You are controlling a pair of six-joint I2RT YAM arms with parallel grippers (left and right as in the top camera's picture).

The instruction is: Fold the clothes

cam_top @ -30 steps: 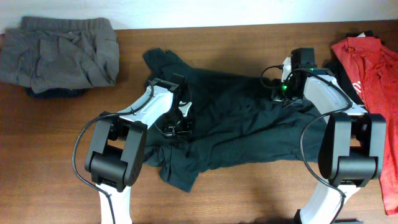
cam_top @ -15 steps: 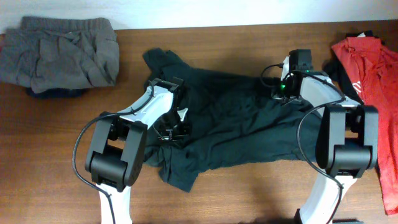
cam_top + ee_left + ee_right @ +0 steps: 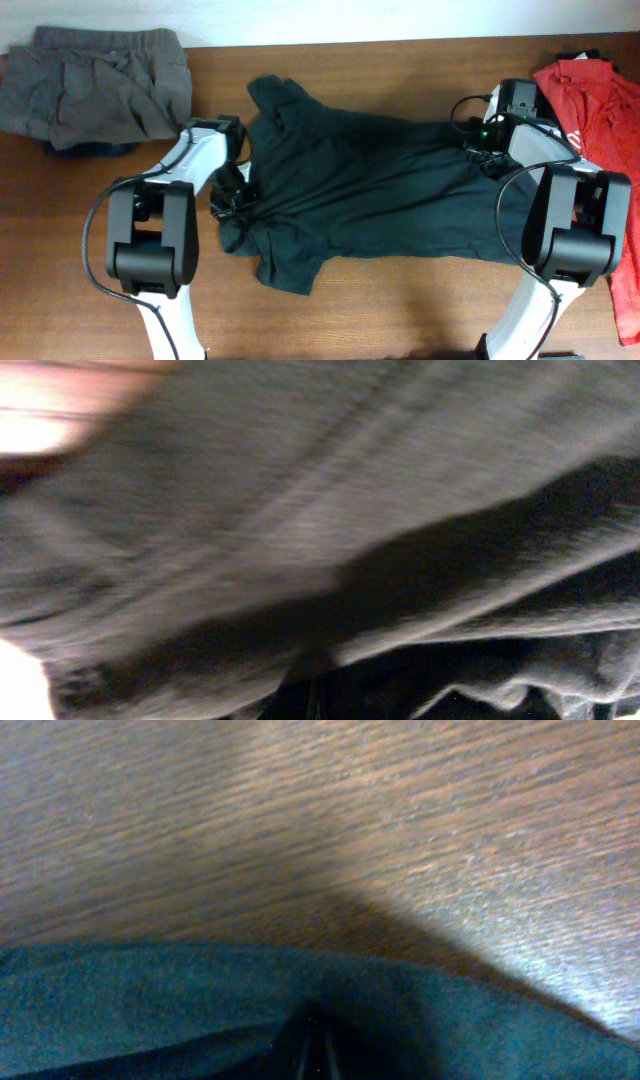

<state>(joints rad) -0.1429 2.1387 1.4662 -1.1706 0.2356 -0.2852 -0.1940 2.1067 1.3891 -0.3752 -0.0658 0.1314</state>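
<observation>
A large black T-shirt [image 3: 360, 190] lies crumpled and stretched across the middle of the wooden table; no lettering or tag shows. My left gripper [image 3: 232, 195] is down at its left edge, shut on a bunch of the black cloth [image 3: 300, 540]. My right gripper [image 3: 490, 160] is at the shirt's right edge, starting to open at the cloth [image 3: 200, 1010], with bare table beyond it. A grey elastic-waist garment [image 3: 95, 85] lies at the back left. A red T-shirt [image 3: 600, 110] lies at the right edge.
A dark garment [image 3: 85, 150] peeks from under the grey one. The wooden table [image 3: 400, 300] has bare wood in front of the black shirt and behind it [image 3: 380, 70].
Both grippers have moved outward, the left to the left and the right to the right, pulling the black T-shirt wider and flatter across the table.
</observation>
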